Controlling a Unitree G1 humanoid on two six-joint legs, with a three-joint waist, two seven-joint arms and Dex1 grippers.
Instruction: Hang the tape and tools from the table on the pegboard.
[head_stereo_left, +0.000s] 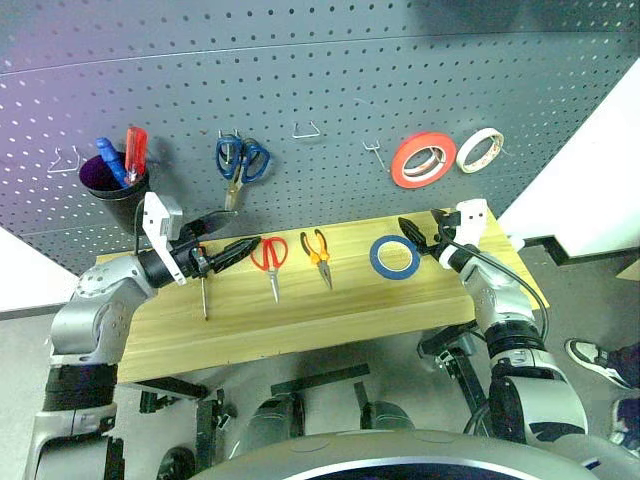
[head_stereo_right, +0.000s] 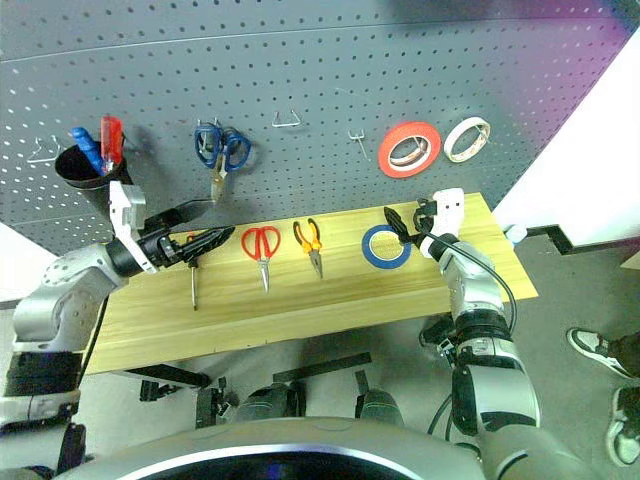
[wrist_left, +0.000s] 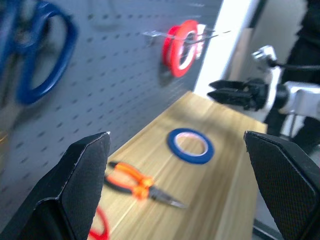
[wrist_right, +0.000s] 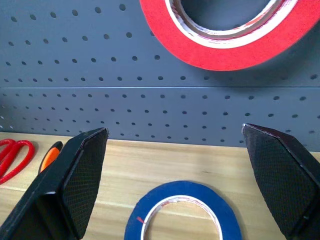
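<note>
Blue tape roll (head_stereo_left: 395, 257) lies flat on the table (head_stereo_left: 330, 310), towards its right end, just in front of the right gripper (head_stereo_left: 418, 235), whose two black fingers stand spread wide and empty. The risk here is probably the pick itself — a flat ring offers only its thin edge, so fingers closing from the side may push it along the wood or let it slip free. A second hazard is the pegboard (head_stereo_left: 320, 80): the nearest free wire hook (head_stereo_left: 373, 150) sits close to the red-orange roll (head_stereo_left: 423, 159), and a careless approach could knock that roll off. The ring shows a white inner core and a clear central hole.

Left gripper (head_stereo_left: 222, 237) — fingers likewise spread, holding nothing — hovers above the screwdriver (head_stereo_left: 203, 290). Red-handled scissors (head_stereo_left: 269, 258) and pliers (head_stereo_left: 318, 251) lie between the two grippers, none yet hung.
</note>
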